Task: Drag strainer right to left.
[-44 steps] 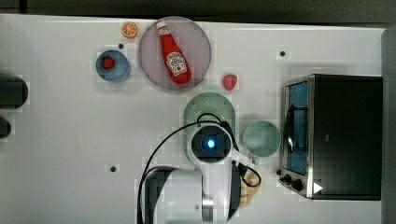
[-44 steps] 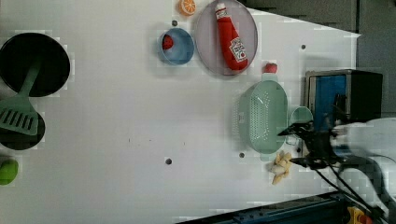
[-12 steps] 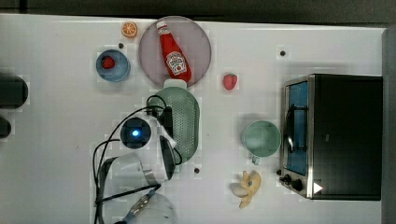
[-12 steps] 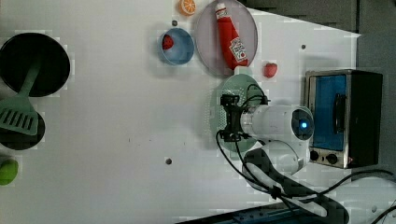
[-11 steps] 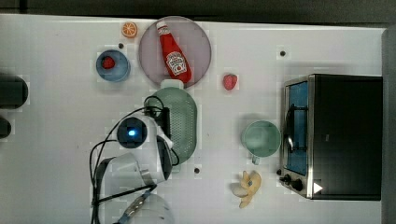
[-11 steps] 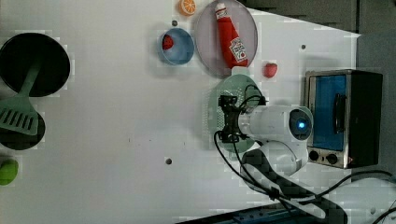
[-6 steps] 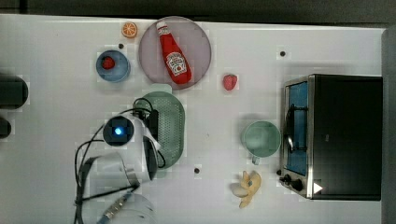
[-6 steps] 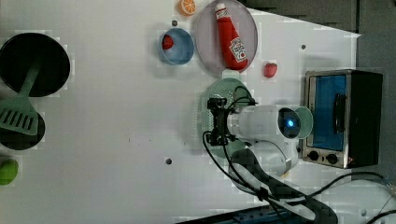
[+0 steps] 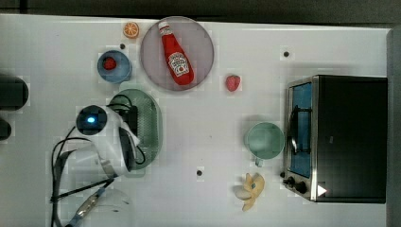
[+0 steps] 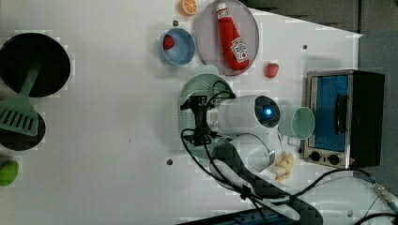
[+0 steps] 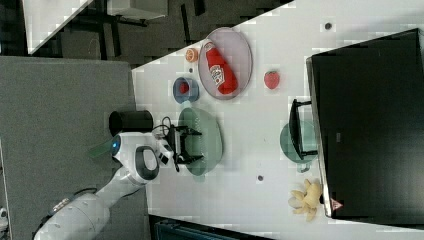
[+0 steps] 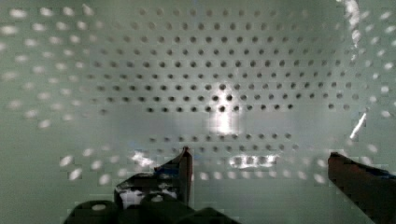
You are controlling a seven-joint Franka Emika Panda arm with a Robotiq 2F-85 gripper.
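Observation:
The strainer (image 9: 152, 124) is a pale mint-green oval colander with rows of small holes, lying left of centre on the white table in the top view, below the plate. My gripper (image 9: 135, 122) reaches down into its bowl. In the wrist view the strainer's holed inside (image 12: 224, 70) spreads close in front, and my gripper (image 12: 259, 157) is open, its dark fingertips (image 12: 183, 164) wide apart with nothing between them. In the left view the strainer (image 10: 202, 82) is half covered by my gripper (image 10: 193, 120). The right view shows the gripper (image 11: 192, 145) over the strainer (image 11: 209, 136).
A plate (image 9: 198, 66) with a ketchup bottle (image 9: 175, 54) and a blue bowl (image 9: 118, 72) lie just beyond the strainer. Mint mug (image 9: 264, 140), toaster oven (image 9: 347, 137), strawberry (image 9: 232, 82) and banana (image 9: 250, 190) are at the top view's right. An orange slice (image 9: 131, 29) sits near the far edge.
The arm and the strainer have slid together toward the top view's left, away from the mug. The fingers have stayed wide apart.

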